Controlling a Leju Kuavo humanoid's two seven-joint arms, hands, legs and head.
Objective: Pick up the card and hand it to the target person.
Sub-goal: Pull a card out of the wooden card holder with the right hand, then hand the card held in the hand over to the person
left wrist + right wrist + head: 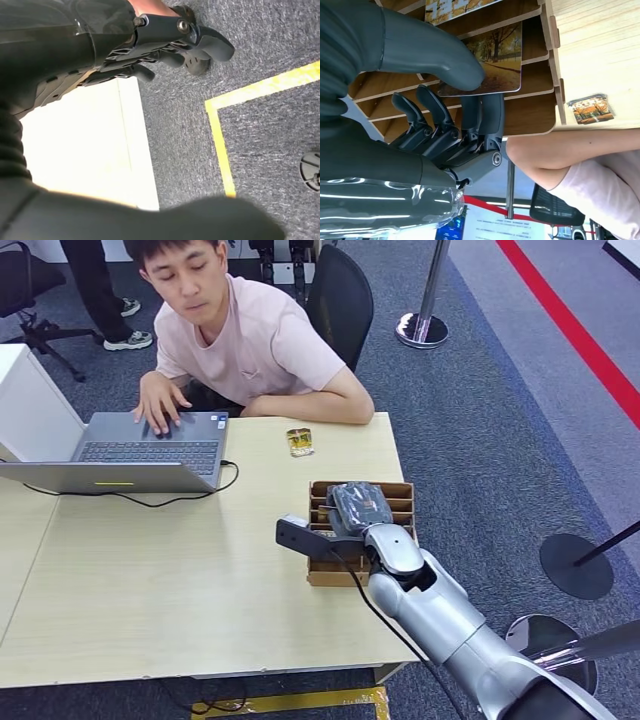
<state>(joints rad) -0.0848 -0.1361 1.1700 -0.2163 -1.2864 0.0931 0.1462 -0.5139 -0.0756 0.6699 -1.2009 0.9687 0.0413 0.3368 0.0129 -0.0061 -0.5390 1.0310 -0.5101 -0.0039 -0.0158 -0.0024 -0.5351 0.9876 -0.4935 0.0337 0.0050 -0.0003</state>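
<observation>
The right hand (444, 95) pinches one card (497, 65) in the wooden rack (400, 502), thumb above, fingers beneath. One small card (300, 441) lies beside the person (256, 340). The left hand (166, 47) hangs, fingers loosely apart.

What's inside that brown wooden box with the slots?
The wooden card rack holds picture cards standing in its slots. One card shows autumn trees, and the right hand pinches it, thumb on its face. Another card peeks out behind. Several other slots are in view around the hand, and they are empty.

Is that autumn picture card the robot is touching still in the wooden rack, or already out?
Still in. The autumn-tree picture card sits between the brown slotted wooden rack's dividers, with the right hand's thumb and fingers pinching its edge.
</observation>
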